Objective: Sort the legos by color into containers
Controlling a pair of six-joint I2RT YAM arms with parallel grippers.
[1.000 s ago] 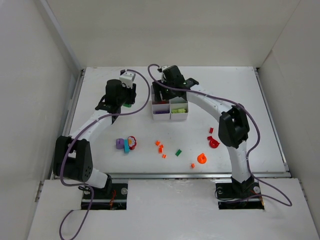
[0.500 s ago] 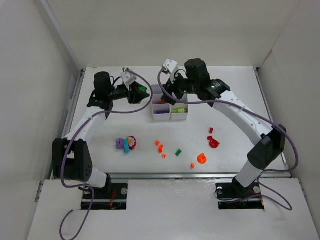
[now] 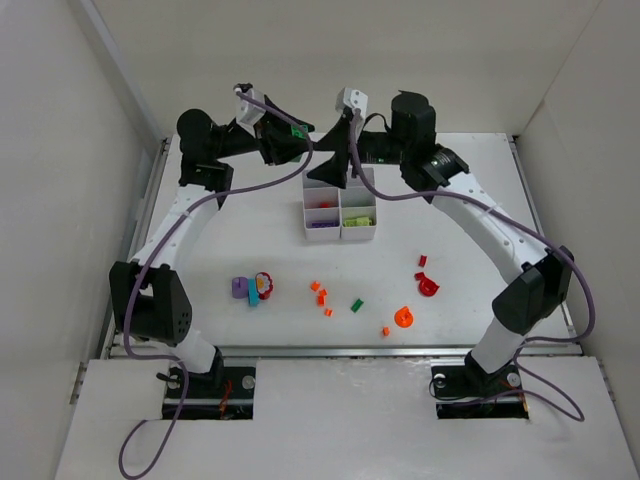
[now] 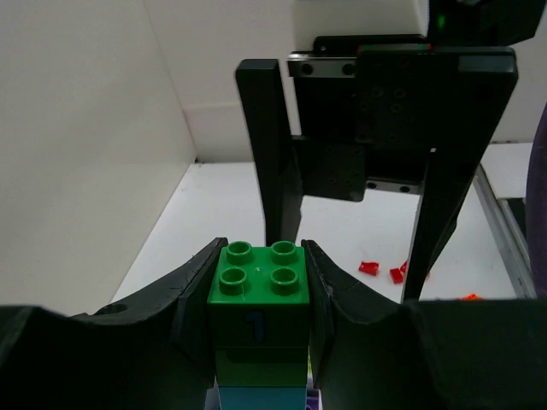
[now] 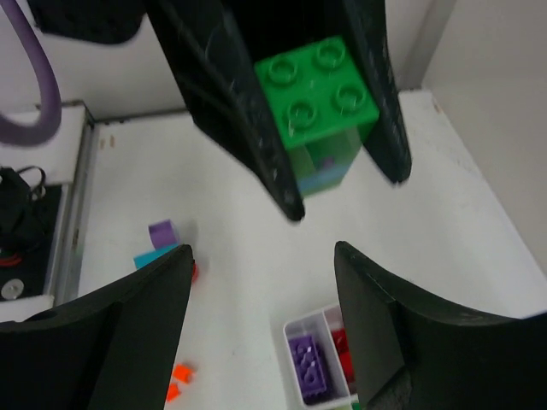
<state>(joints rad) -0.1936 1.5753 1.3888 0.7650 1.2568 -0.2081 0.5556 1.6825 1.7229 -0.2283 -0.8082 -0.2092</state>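
Note:
My left gripper [image 3: 290, 142] is raised above the table's back, shut on a stack of legos [image 4: 261, 295]: dark green on top, lime green and teal beneath. The stack also shows in the right wrist view [image 5: 318, 85]. My right gripper [image 3: 328, 165] is open and empty, raised over the white tray [image 3: 341, 235], facing the left gripper closely; its fingers [image 4: 269, 154] stand just beyond the stack. The tray [image 5: 301, 337] holds purple, red and lime green pieces. My right gripper [image 5: 261, 286] straddles nothing.
Loose pieces lie on the near half of the table: a purple, teal and red cluster [image 3: 252, 288], small orange bricks [image 3: 320, 293], a dark green brick [image 3: 356, 304], an orange round piece [image 3: 403, 317], red pieces [image 3: 427, 285]. White walls enclose the table.
Both arms have risen from tray level. My left gripper swung up and right with the green stack. My right gripper lifted off the tray and turned to face it.

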